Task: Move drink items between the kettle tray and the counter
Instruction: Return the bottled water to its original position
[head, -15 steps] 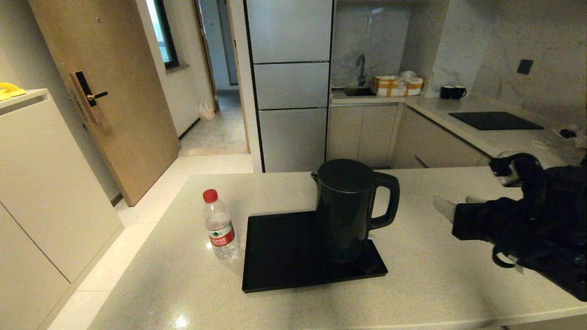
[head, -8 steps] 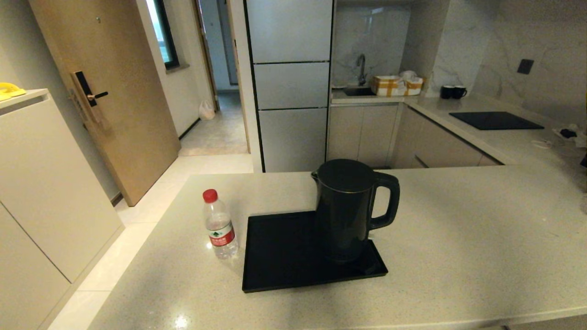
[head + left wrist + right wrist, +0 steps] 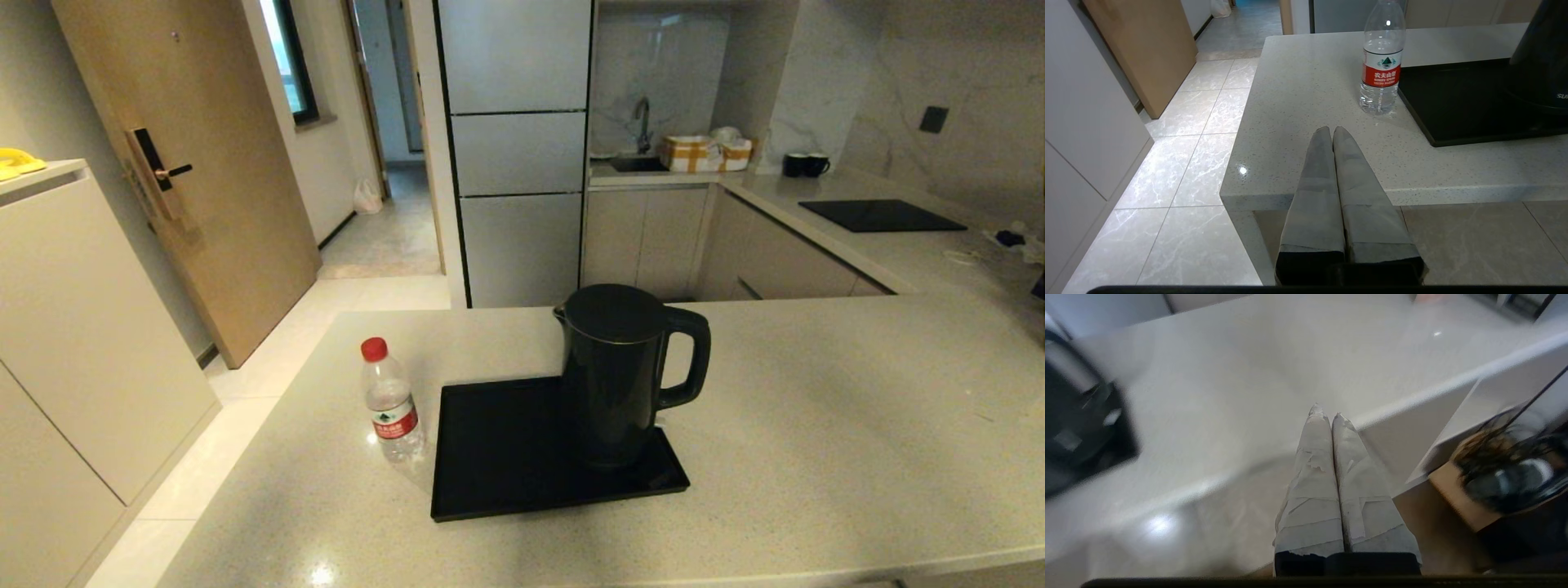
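Black gloss: the kettle tray (image 3: 522, 482) lies flat on the beige surface (image 3: 816, 457), and the kettle (image 3: 620, 371) stands upright on the tray's right half, handle turned away from the bottle.
Bottle: the water bottle (image 3: 391, 400) stands on the surface just beside the tray's left rim, apart from it, red cap up.
What changed: a second ago the right arm filled the space to the right of the kettle; half a second ago it was already out of the head view, and it is gone from there now too. Kettle, bottle and tray sit exactly as they did.
Meaning: I judge this a retreat with nothing carried off; either no move has begun, or one has just ended.
Right pincer (image 3: 1326, 412): tips pressed together, empty, hanging off the near edge of the surface, well to the right of the kettle.
Left pincer (image 3: 1330, 131): tips together, empty, low at the near edge, pointing toward the bottle.
Edges: the bottle stands near the surface's left edge, with floor tiles (image 3: 1184, 163) below.
Open room: wide bare stone to the right of the kettle, and a clear strip in front of the tray.
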Tool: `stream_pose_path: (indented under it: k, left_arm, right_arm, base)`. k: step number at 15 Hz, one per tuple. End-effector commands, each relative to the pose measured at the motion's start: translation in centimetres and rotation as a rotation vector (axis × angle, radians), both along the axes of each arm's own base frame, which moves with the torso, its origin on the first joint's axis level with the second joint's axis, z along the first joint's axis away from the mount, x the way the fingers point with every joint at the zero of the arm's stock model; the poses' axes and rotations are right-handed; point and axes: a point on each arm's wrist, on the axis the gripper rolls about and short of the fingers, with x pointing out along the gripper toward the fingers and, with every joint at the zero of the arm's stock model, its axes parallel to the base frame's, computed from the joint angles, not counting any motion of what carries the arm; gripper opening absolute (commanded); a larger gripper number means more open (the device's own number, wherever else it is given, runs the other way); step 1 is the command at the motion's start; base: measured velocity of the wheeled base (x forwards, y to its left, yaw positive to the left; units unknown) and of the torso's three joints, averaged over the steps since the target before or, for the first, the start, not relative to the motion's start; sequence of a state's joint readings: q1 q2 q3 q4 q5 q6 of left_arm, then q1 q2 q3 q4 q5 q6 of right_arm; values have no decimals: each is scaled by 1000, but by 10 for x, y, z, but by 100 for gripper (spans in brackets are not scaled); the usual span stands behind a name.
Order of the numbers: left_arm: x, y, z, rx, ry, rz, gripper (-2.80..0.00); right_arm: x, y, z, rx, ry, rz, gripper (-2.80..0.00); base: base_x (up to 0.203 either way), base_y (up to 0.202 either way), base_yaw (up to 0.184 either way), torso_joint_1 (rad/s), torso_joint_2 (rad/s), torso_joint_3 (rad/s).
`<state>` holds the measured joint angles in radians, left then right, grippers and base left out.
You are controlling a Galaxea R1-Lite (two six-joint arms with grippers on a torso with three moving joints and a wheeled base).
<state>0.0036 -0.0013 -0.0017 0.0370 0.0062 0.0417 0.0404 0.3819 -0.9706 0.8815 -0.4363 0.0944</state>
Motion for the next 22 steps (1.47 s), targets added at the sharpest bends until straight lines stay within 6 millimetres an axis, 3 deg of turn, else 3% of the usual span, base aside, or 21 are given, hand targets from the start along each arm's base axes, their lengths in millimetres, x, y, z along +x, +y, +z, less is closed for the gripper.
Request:
stream_pose_path:
  k: [1,4,7,11,12,14,16,22]
  left_arm:
    - [0,0,0,0,1,-1,-280]
    - [0,0,0,1,0,-1,-280]
    - [0,0,0,1,0,-1,-280]
    - [0,0,0,1,1,-1,-280]
    - [0,0,0,1,0,-1,-280]
    - [0,0,0,1,1,-1,-280]
    - [0,0,0,1,0,-1,-280]
    - [0,0,0,1,0,-1,-280]
  right_arm:
    - [-37,11,-17,27,-108,59,-280]
    - [-43,10,-45,-24,-224,222,-280]
    - [-15,11,-75,-119,-267,315,-280]
    - [-2,11,-79,-182,-368,364,-280]
    - [12,12,-92,-182,-365,381,-280]
    - [43,12,-141,-153,-258,416,-280]
    - [55,13,-170,-99,-208,435,-280]
    - [56,13,-168,-76,-249,437,-280]
  base:
    - [0,0,0,0,0,0]
    - [0,0,0,0,0,0]
    - [0,0,0,0,0,0]
    - [0,0,0,0,0,0]
    - [0,0,0,0,0,0]
    - [0,0,0,0,0,0]
    - [0,0,0,0,0,0]
    - [0,0,0,0,0,0]
